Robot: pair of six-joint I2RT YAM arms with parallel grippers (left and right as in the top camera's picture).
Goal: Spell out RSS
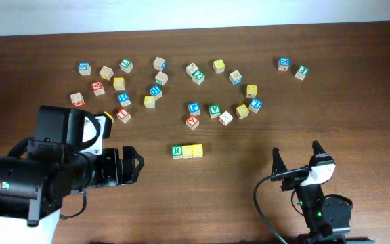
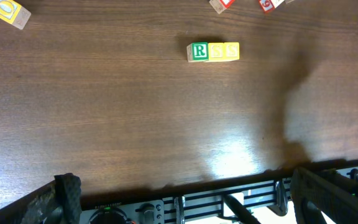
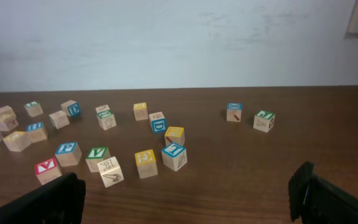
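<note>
Three letter cubes stand touching in a row at the table's front middle: the green R cube [image 1: 177, 151], then two yellow cubes [image 1: 187, 150] [image 1: 197, 150]. In the left wrist view the green R cube [image 2: 199, 51] and the two yellow S cubes [image 2: 217, 51] [image 2: 231, 50] read R S S. My left gripper [image 1: 131, 165] is open and empty, left of the row and apart from it. My right gripper [image 1: 296, 158] is open and empty at the front right. The row is almost out of the right wrist view.
Several other letter cubes lie scattered across the back of the table, among them a green V cube [image 1: 214, 110], a blue cube [image 1: 193, 108] and a red cube [image 1: 192, 122]. Two more cubes [image 1: 284, 64] sit at the back right.
</note>
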